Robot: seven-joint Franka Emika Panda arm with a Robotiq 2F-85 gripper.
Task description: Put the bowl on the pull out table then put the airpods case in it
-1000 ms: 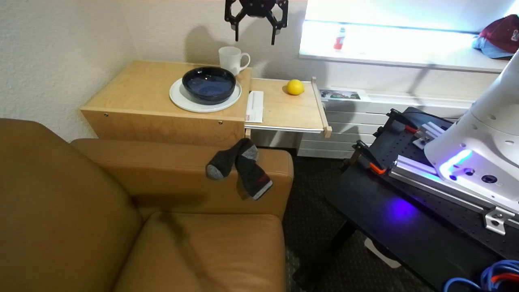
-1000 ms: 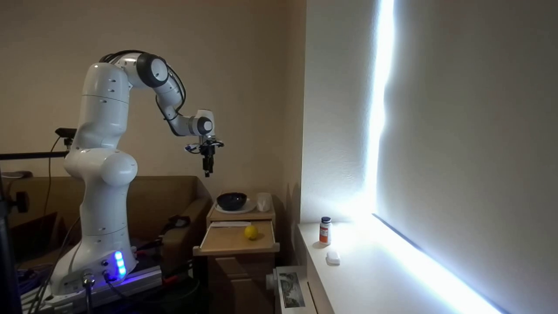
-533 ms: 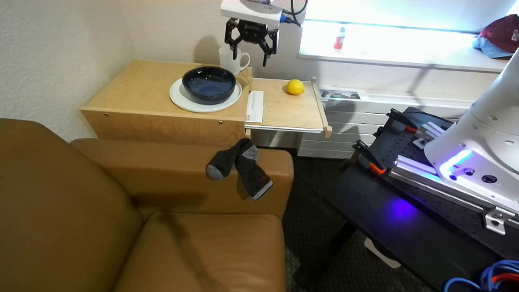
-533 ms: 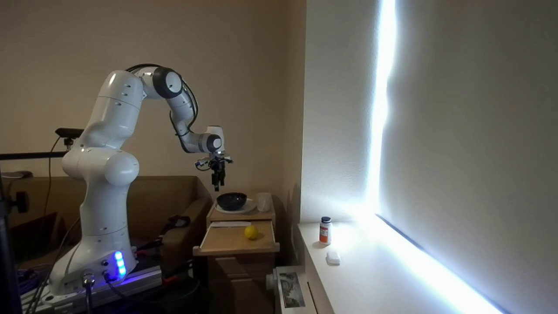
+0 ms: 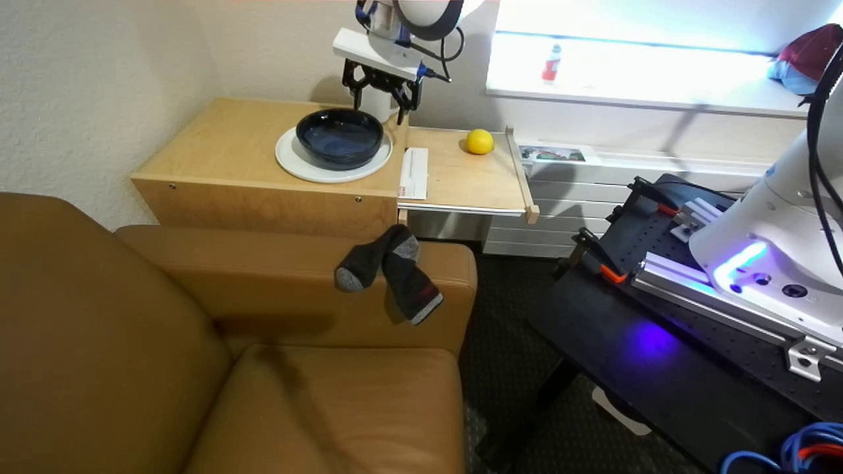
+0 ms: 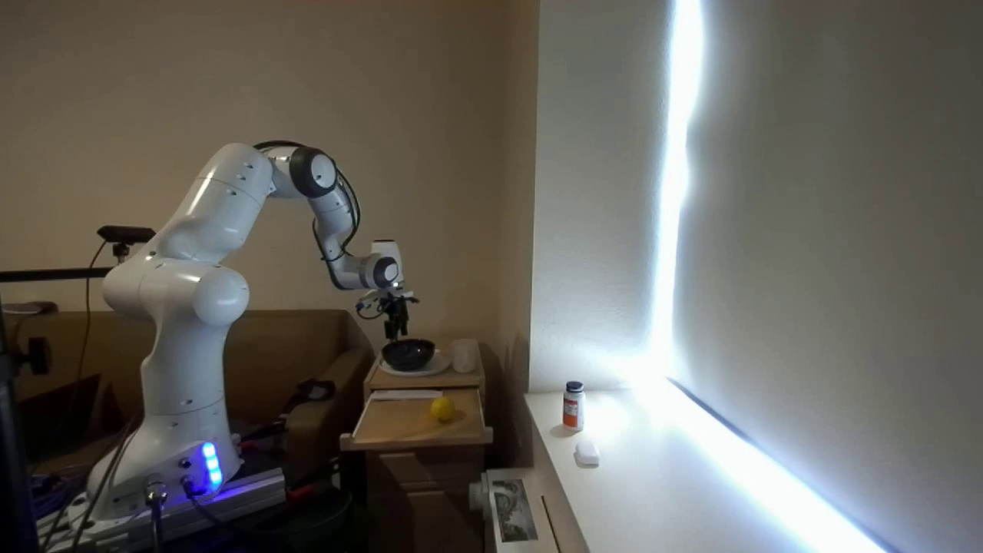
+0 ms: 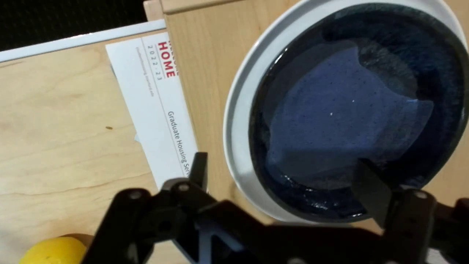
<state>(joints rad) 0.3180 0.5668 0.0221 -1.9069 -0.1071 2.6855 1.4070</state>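
In both exterior views, see the bowl (image 5: 339,139) upright on the plate (image 5: 290,158), carried by the main worktop (image 5: 217,145); so, not yet on the pull-out worktop (image 5: 461,181). Above the rim of the bowl, on the side toward the pull-out worktop, find the tool (image 5: 379,112), spread wide and holding nothing. Judging by the wrist view, placed so for pinching the wall of the bowl: with one of the fingers (image 7: 370,194) over the hollow, and the other outside, past the rim of the plate. Not touching yet. Better to catch only the bowl and to leave the plate lying.

For moving, mind the mug (image 6: 464,355) close beside the bowl, and also the edge of the main worktop. Beyond this edge from the bowl, and lower, notice the leaflet (image 5: 413,173), then the lemon (image 5: 479,141), likely to roll if pushed, then the raised end bar (image 5: 520,174). Between leaflet and lemon, not enough room for setting down the bowl. Well apart from the bowl, on the window sill (image 6: 645,491), find, as far as can be judged, the airpods case (image 6: 587,454), small and white, for the second step.
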